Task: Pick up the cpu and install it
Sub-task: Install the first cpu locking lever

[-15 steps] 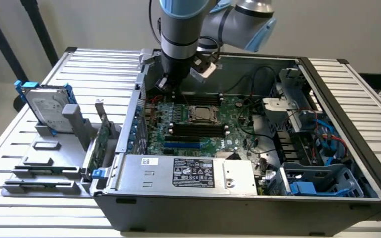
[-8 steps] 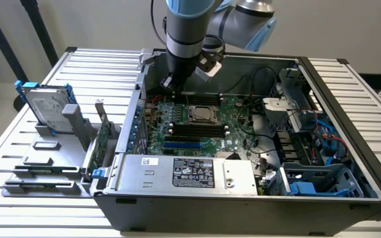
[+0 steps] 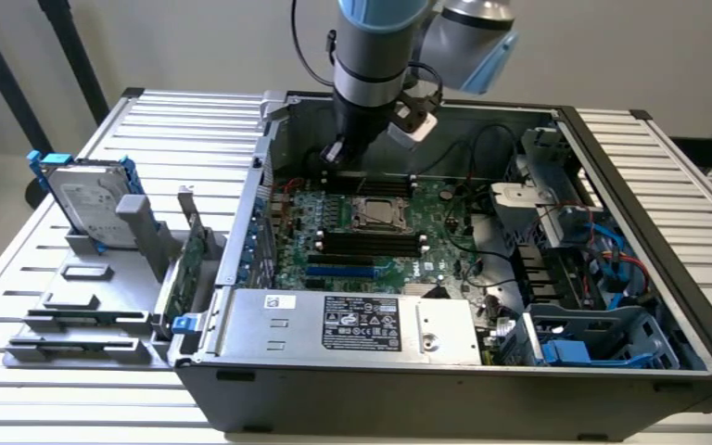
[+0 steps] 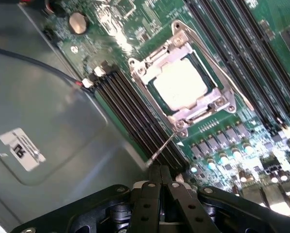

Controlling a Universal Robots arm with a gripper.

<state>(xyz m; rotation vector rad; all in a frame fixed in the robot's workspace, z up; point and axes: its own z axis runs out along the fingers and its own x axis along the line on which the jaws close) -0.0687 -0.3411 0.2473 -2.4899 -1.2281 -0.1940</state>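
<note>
Fingers [image 4: 149, 199] of the gripper [image 4: 159, 171] are black, flat-sided bars with small screw heads, pressed together with nothing clamped between them. Just beyond the tips lies the free end of a thin bright wire lever [image 4: 163, 148], which runs straight to a corner of the socket frame [image 4: 205, 104]; contact between tips and lever cannot be determined. The socket frame is a bright stamped-metal rectangle with a central window, lying flat over the cpu [image 4: 181, 86]. The cpu sits in the socket on the motherboard [image 4: 222, 131], its square, dull silver-grey top smooth and flat, apart from the gripper. Long black memory slots [image 4: 130, 114] run in parallel rows between the socket and a smooth grey sheet-metal wall [image 4: 43, 97] bearing a white label [image 4: 21, 148]. The board is green, densely studded with small components, and carries a round silver coin cell [image 4: 77, 22]. In the exterior view, the gripper [image 3: 334, 153] hangs inside the open computer case [image 3: 455, 399], over the far edge of the motherboard [image 3: 437, 246], with the cpu [image 3: 378, 213] near it. A grey metal box [image 3: 356, 320] with a black-and-white label spans the near side of the case. On the exterior view's left, a silver hard drive [image 3: 84, 199] with blue brackets stands upright in a grey holder [image 3: 84, 306] on the ribbed metal table [image 3: 634, 139].
</note>
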